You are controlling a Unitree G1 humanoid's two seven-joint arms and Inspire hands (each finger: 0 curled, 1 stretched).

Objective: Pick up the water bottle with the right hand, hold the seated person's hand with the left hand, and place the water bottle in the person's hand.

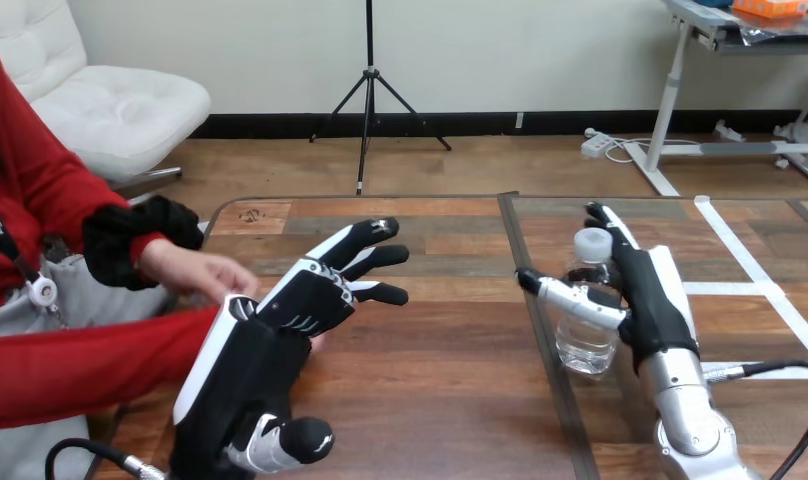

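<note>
Clear plastic water bottle [588,325], white cap, upright on brown wooden table [430,390], right half | right hand [655,305] around it, fingers straight far-right, thumb near-left, unclenched | left hand [280,330] centre-left, fingers straight, spread, partly over person's hand [195,272]; contact unclear

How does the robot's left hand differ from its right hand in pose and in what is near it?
The left hand hovers back up beside the person's hand; the right hand stands on edge at the water bottle. The right hand has the water bottle between thumb and fingers; the left hand's fingers point over bare table. Both have straight fingers and grip nothing.
</note>
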